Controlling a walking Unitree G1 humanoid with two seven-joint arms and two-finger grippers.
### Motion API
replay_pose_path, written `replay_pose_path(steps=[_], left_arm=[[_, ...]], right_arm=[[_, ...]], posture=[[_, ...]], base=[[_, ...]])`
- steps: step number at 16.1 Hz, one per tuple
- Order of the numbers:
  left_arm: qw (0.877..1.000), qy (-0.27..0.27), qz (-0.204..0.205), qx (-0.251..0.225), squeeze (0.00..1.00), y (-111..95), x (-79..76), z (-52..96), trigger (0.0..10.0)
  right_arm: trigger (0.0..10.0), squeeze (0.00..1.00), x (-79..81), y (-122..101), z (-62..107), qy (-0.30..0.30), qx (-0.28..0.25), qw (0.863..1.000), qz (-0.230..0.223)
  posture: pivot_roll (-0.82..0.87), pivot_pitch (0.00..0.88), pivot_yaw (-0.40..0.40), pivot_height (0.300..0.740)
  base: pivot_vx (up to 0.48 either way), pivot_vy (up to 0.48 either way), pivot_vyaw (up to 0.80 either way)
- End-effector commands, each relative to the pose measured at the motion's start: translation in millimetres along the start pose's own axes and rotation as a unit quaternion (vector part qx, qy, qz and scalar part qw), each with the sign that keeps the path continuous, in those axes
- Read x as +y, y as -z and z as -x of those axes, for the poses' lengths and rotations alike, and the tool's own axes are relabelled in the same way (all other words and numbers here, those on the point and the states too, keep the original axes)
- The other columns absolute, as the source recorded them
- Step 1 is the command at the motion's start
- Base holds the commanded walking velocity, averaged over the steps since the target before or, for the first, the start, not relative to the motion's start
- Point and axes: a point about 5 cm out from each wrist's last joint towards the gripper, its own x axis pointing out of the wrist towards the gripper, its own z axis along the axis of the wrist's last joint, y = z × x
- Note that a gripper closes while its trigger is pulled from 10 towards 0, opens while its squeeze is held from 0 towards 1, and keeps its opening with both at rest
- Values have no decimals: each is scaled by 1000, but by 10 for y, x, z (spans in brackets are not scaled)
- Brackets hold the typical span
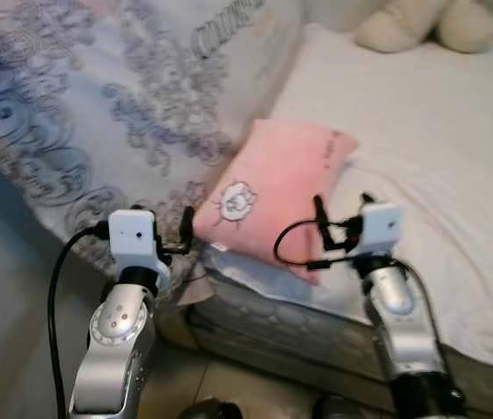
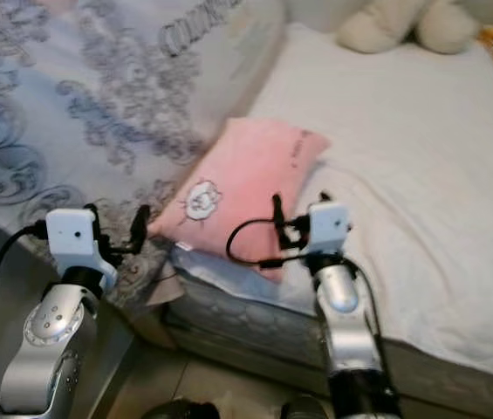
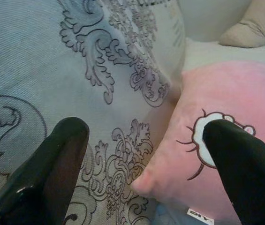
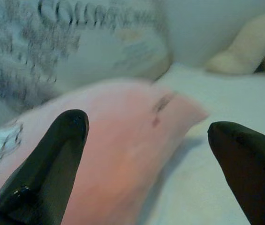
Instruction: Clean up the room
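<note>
A pink pillow (image 1: 277,192) with a white cartoon patch lies on the bed's near edge, between a patterned quilt (image 1: 98,105) and the white sheet (image 1: 421,131). My left gripper (image 1: 181,234) is open at the pillow's near-left corner, where pillow and quilt meet. In the left wrist view the pillow (image 3: 226,122) sits ahead of the left gripper (image 3: 144,129), with nothing between the fingers. My right gripper (image 1: 342,214) is open just above the pillow's right side. The right wrist view is blurred, with the pillow (image 4: 127,154) below the right gripper (image 4: 146,123).
A cream plush toy (image 1: 421,22) lies at the far end of the bed. The grey-blue quilt is heaped on the left and hangs over the mattress edge (image 1: 272,323). Tiled floor (image 1: 229,384) lies below, by my arms.
</note>
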Motion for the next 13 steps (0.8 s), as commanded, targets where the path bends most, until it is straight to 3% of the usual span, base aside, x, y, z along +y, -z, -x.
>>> replay_pose_path(steps=[1,2,3,5,7,9,10,13], left_arm=[[1000,-8,-10,-3,0,12,26,23,10000],[1000,1,-14,-5,0,24,24,62,10000],[999,4,-32,-12,0,58,74,161,10000],[998,-26,-55,11,0,253,303,374,10000],[998,-28,-42,26,0,355,366,453,10000],[998,-22,-47,31,0,400,372,436,10000],[999,-6,-45,20,0,375,313,313,10000],[999,34,-38,-7,0,313,167,178,10000]], right_arm=[[10000,0,-19,-71,39,4,-3,1000,0],[10000,0,-88,-95,148,20,-5,1000,1],[10000,0,-200,-100,380,38,-5,999,15],[10000,0,-294,112,777,32,48,998,31],[10000,0,-280,198,885,20,72,997,36],[10000,0,-250,215,849,16,79,996,35],[10000,0,-237,199,695,22,70,997,33],[10000,0,-249,108,489,23,39,998,44]], posture=[[-140,0,109,740],[-144,0,109,740],[-148,0,107,740],[-152,0,103,740],[-150,0,98,740],[-152,0,104,740],[-160,0,106,740],[-182,0,113,740]], base=[[0,0,0],[0,0,0],[0,0,0],[0,0,0],[0,0,0],[0,0,0],[0,0,0],[0,-320,0]])
